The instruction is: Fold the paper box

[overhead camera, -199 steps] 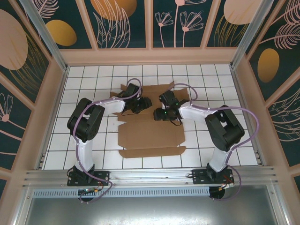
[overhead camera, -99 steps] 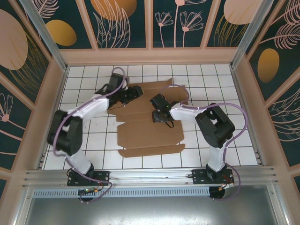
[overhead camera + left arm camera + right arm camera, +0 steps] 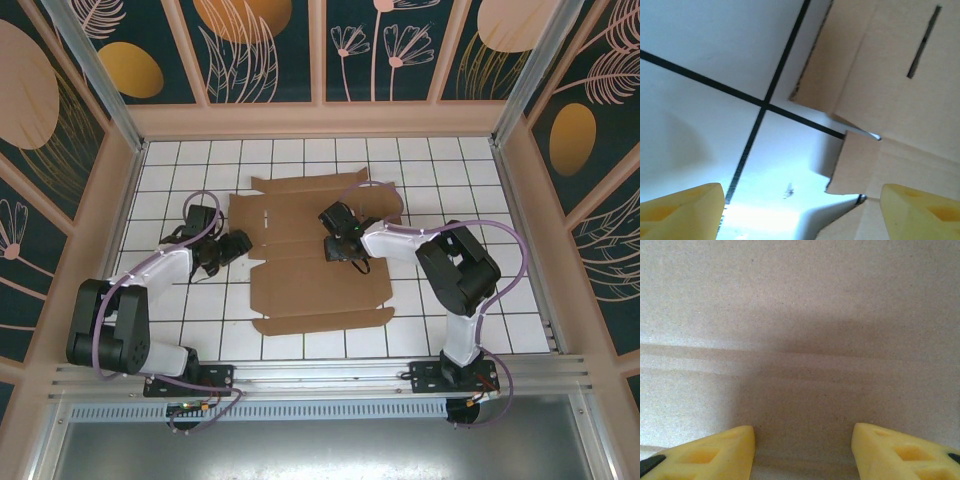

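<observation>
Paper box (image 3: 320, 290): unfolded, a brown die-cut sheet lying flat on the white tiled table (image 3: 180, 300), about mid-table. The broad far part with its flaps reaches toward the back wall. The narrower near panel ends a row of tiles short of the arm bases. No panel appears raised in the top view.

Right gripper (image 3: 335, 235): over the far-centre part of the sheet, arm reaching in from the right. In the right wrist view the yellow fingertips (image 3: 715, 450) stand apart, with plain cardboard and a few crease lines under them. Nothing is between the jaws, so it is released. Whether the tips touch the sheet cannot be told.

Left gripper (image 3: 235, 247): just beside the sheet's left edge, over bare tile, with the arm folded low on the left side. In the left wrist view its yellow fingertips (image 3: 685, 210) are spread wide and empty, so it too is released. Ahead of them lie the black grid lines of the table, a notched corner of the sheet with a small tab (image 3: 855, 165), and a narrow slot (image 3: 924, 42) cut in the panel beyond.
</observation>
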You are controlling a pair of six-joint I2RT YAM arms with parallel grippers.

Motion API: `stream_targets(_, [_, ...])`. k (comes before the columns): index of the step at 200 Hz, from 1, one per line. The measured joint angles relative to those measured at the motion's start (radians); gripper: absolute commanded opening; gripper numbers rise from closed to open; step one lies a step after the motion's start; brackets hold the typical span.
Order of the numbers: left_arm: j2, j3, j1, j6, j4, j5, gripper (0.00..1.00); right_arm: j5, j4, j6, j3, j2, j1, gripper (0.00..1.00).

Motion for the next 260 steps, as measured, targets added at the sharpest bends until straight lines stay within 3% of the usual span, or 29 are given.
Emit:
stream_targets(42, [0.053, -0.002, 0.000, 0.003, 0.040, 0.009, 0.82, 0.000, 0.001, 0.000, 0.000, 0.000, 0.000, 0.56])
stream_targets(90, [0.095, -0.003, 0.011, 0.003, 0.068, 0.061, 0.74, -0.001, 0.005, 0.000, 0.000, 0.001, 0.000, 0.56])
stream_targets(203, [0.151, -0.044, 0.007, -0.042, 0.312, 0.347, 0.63, 0.001, 0.058, 0.003, -0.005, 0.013, 0.000, 0.55])
stream_targets(260, [0.125, -0.037, -0.019, -0.043, 0.342, 0.387, 0.64, 0.003, 0.071, 0.003, 0.003, 0.024, 0.000, 0.55])
